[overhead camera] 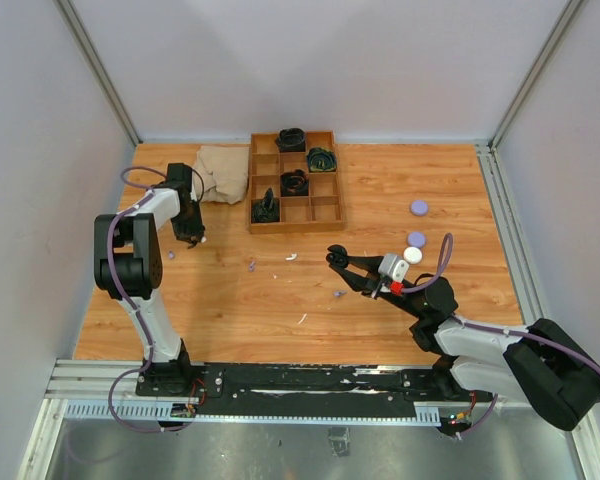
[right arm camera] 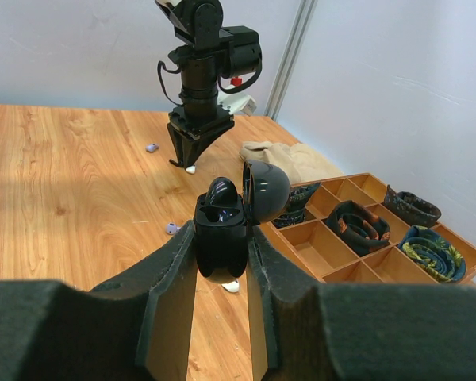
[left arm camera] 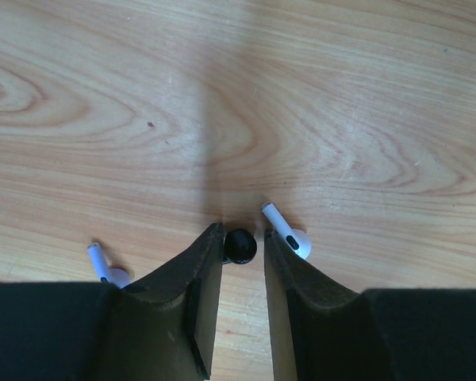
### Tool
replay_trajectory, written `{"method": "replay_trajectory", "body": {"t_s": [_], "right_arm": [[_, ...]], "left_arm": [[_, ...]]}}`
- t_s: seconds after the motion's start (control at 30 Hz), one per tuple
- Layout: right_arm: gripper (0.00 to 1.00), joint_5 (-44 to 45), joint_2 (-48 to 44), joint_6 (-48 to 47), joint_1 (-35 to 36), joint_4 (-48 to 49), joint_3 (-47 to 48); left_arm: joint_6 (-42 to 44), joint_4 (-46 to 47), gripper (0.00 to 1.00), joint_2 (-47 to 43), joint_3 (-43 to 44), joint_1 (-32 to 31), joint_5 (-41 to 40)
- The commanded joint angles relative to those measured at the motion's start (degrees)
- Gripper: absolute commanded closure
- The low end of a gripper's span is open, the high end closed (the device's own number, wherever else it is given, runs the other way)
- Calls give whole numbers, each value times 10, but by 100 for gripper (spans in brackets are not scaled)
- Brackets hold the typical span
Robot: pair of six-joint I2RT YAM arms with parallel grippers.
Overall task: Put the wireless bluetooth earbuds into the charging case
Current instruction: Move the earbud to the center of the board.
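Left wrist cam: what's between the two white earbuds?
The left gripper, its fingertips straddling a black earbud on the wood table. It shows in the left wrist view.

Light is bright and even, falling from overhead. In the top view the walls (overhead camera: 310,60) wash out pale. The table (overhead camera: 400,310) under the left gripper (overhead camera: 192,238) carries a long, soft shadow. In the left wrist view a broad grey shadow runs up the wood away from that gripper. The grain there is sharp, while the fingers (left arm camera: 182,302) are dark and soft-edged. In the right wrist view a brighter patch lies on the table on the near side of the left gripper. The case (right arm camera: 220,242) has a dull sheen on its lid, and the right gripper (right arm camera: 220,226), closest to the lens, is blurred.
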Motion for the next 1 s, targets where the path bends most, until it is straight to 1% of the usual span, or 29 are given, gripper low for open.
{"method": "replay_trajectory", "body": {"t_s": [0.0,0.2,0.33,0.53,0.73,0.9,0.97], "right_arm": [[99,-3,2,-1,5,19,2],[99,-4,2,2,5,23,1],[99,-5,-2,4,5,24,0],[99,-6,-5,6,5,24,0],[99,-8,-9,10,5,27,-1],[99,-8,-11,9,5,23,0],[99,-7,-12,8,5,23,0]], "left_arm": [[-6,-23,69,11,-10,4,22],[-24,-27,78,-10,-36,4,35],[-43,-29,79,-30,-63,4,47],[-81,-27,80,-83,-110,-2,86],[-117,-15,80,-127,-161,-53,112],[-134,-5,78,-133,-183,-99,114],[-138,-5,76,-136,-188,-110,111]]}}
